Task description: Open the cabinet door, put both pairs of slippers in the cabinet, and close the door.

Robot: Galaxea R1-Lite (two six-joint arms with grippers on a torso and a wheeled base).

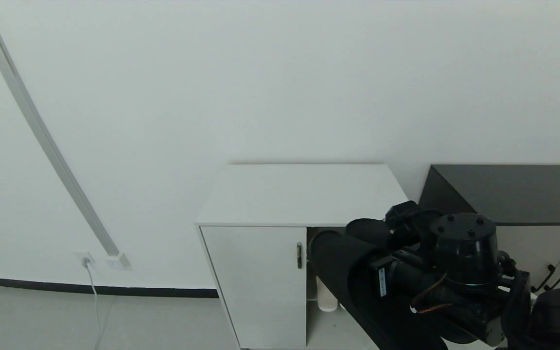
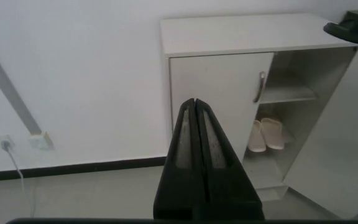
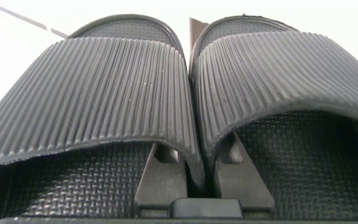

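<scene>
The right gripper [image 3: 196, 184] clamps the black slippers [image 3: 104, 93] before the open cabinet [image 1: 299, 194]. The left gripper [image 2: 194, 109] is closed and empty. White slippers [image 2: 266, 134] lie on a shelf inside.

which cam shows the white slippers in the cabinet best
The left wrist view: the white slippers lie side by side inside the cabinet, whole pair visible. The head view catches a pale sliver of them low inside; the right wrist view faces the black slippers.
</scene>
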